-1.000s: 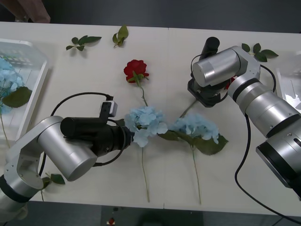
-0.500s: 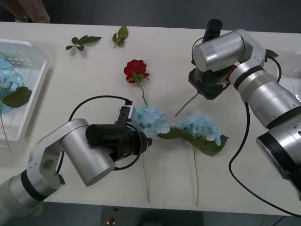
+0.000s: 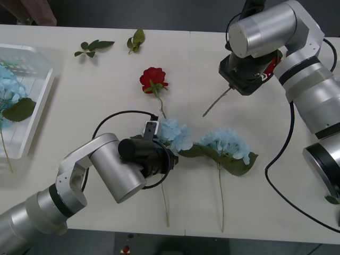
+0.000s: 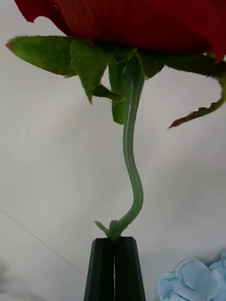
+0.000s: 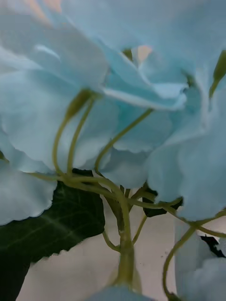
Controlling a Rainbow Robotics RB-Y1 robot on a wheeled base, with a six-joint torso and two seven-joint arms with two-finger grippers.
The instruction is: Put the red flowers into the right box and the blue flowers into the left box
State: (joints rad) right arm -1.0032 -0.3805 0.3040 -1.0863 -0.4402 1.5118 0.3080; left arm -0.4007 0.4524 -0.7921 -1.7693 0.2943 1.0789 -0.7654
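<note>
My right gripper [image 4: 114, 241] is shut on the stem of a red rose [image 4: 136, 19], held above the table's back right; its stem [image 3: 215, 103] hangs below the right wrist [image 3: 249, 69]. A second red rose [image 3: 153, 78] lies at mid-table. Two blue hydrangeas [image 3: 172, 135] [image 3: 224, 143] lie side by side near the front. My left wrist [image 3: 151, 156] sits over the stem of the left one, whose petals [image 5: 113, 94] crowd close to the camera. The left box [image 3: 40, 101] holds blue flowers [image 3: 8, 87]. The right box is out of view.
Loose green leaf sprigs [image 3: 93, 47] [image 3: 136, 39] lie near the table's back edge. The hydrangea stems [image 3: 164, 204] reach toward the front edge. A black cable [image 3: 276, 159] hangs from the right arm.
The right arm has risen and drawn back with the red rose, lifting its stem off the table. The left arm has swung right, onto the left hydrangea.
</note>
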